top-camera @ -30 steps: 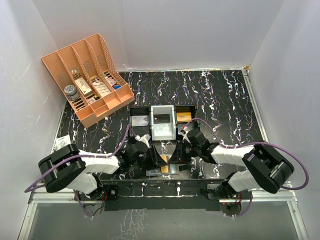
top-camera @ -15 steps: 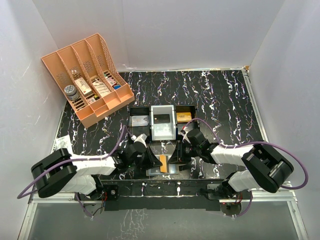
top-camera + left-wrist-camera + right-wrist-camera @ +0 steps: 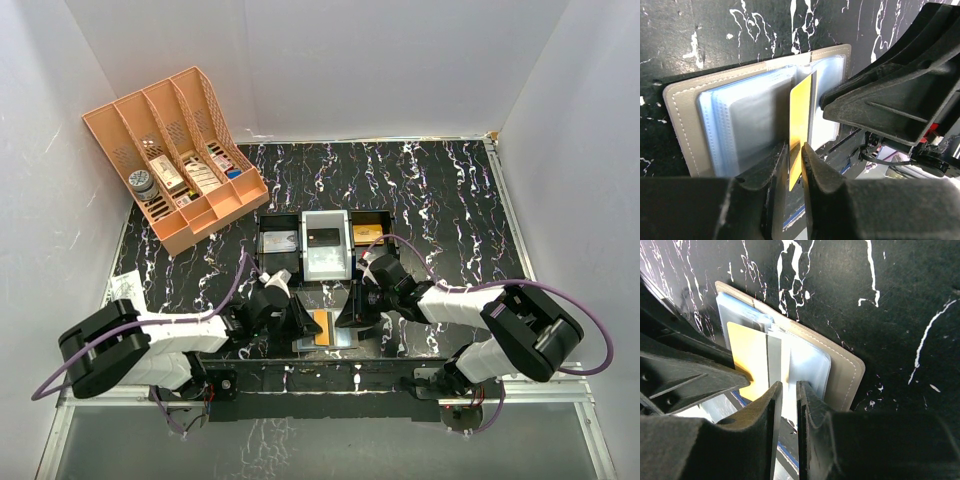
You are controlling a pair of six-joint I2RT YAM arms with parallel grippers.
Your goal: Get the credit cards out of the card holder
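Note:
The card holder (image 3: 340,341) lies open near the table's front edge, grey with pale-blue sleeves (image 3: 740,120). A gold-orange credit card (image 3: 801,110) stands on edge, partly out of a sleeve. My left gripper (image 3: 794,147) is shut on that card's lower edge; from above it sits at the holder's left (image 3: 303,322). My right gripper (image 3: 788,386) is shut on a pale-blue sleeve of the card holder (image 3: 840,375), right beside the gold card (image 3: 747,357), and reaches in from the right (image 3: 352,312). Other cards inside the sleeves are hidden.
Behind the holder a black tray (image 3: 280,240), a white tray (image 3: 327,245) and another black tray (image 3: 368,233) stand in a row, each holding a card. A peach rack (image 3: 180,150) with small boxes stands at the back left. White walls close in the table.
My left gripper closed on the gold card, and more of the card now shows out of the sleeve. The left arm shifted slightly; the right gripper stayed put on the holder.

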